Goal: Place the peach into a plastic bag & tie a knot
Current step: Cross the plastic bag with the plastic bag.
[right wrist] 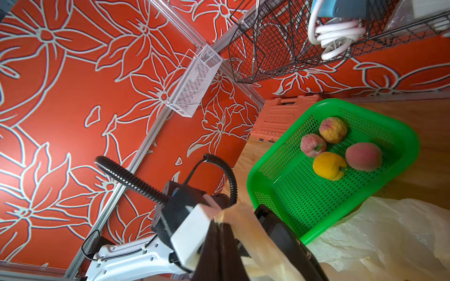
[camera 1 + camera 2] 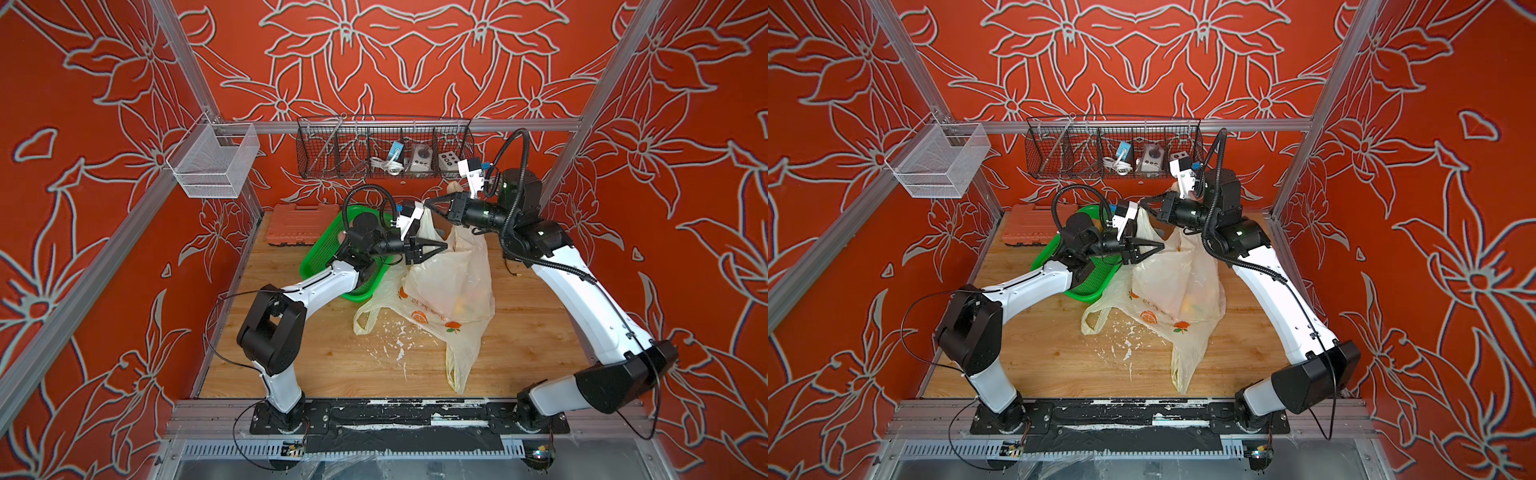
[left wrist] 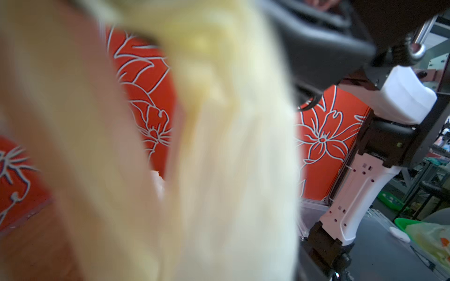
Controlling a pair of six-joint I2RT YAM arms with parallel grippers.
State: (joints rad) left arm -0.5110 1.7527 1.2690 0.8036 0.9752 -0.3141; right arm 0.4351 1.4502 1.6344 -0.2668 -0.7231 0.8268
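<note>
Right gripper: its fingers are pressed together on 1 handle of the plastic bag and held up above the table. This is judged to hang the bag so that its neck draws out long enough to tie.
Left gripper: its tips lie against the upper bag film, near the right gripper. They stand apart and do not pinch the film, though its wrist view is filled with blurred pale plastic.
Likely purpose: the left gripper is judged to be seeking a second hold near the mouth, so that 2 strands can be crossed.
Peach: a yellow-orange round shape shows through the film low in the bag, where the bag rests on the table. It is judged to be the peach, already inside.
Loose handle: it lies slack on the wood, apart from both grippers, and no knot is visible.
Green basket: it sits just beside the bag and holds 3 more peaches and 1 yellow fruit.
Black wire rack: it hangs on the back rail and holds a coiled white cable and small devices.
</note>
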